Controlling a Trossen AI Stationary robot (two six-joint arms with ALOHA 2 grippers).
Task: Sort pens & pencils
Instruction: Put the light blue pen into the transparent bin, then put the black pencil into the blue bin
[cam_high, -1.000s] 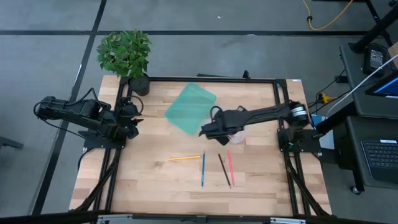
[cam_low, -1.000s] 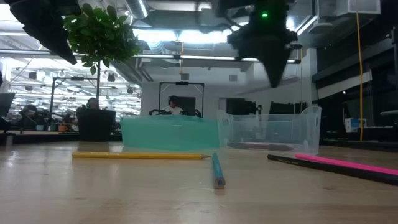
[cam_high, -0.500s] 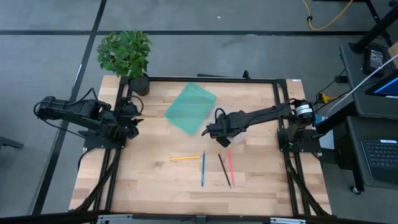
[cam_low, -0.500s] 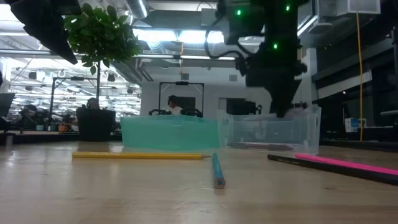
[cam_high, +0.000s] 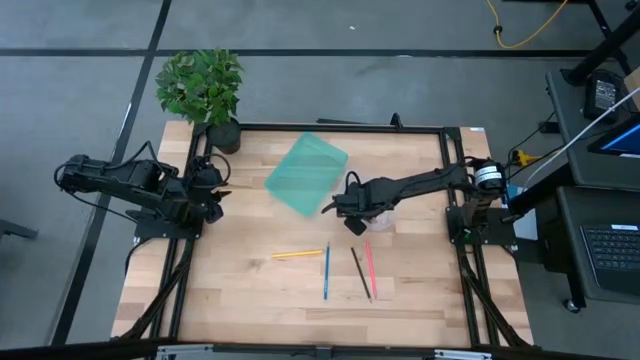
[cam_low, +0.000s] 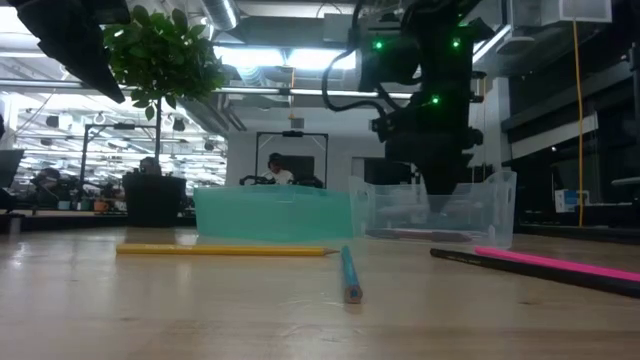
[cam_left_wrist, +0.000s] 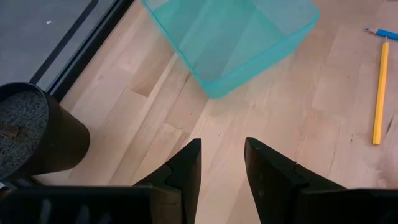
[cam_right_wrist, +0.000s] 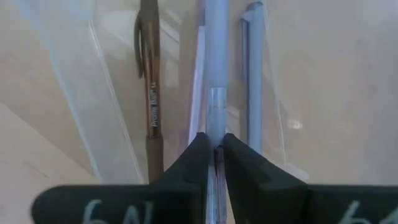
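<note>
From above, the right tool (cam_high: 352, 208) hangs over the clear bin (cam_high: 383, 220), beside the teal bin (cam_high: 305, 173) — a drop-off, I'd say. Four pencils (cam_high: 327, 270) lie on the surface (cam_high: 240, 290) nearer the front. Level view: nothing blocks them. Left tool (cam_left_wrist: 221, 163) spread, idle. Right wrist: fingers pinch a lavender pen (cam_right_wrist: 216, 81) between a brown pen (cam_right_wrist: 149, 74) and a grey-blue pen (cam_right_wrist: 253, 74).

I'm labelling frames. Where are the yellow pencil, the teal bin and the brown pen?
yellow pencil (cam_low: 220, 250), low view, mid-shaft.
teal bin (cam_high: 305, 173), high view, centre of its floor.
brown pen (cam_right_wrist: 150, 93), right wrist view, mid-barrel.
</note>
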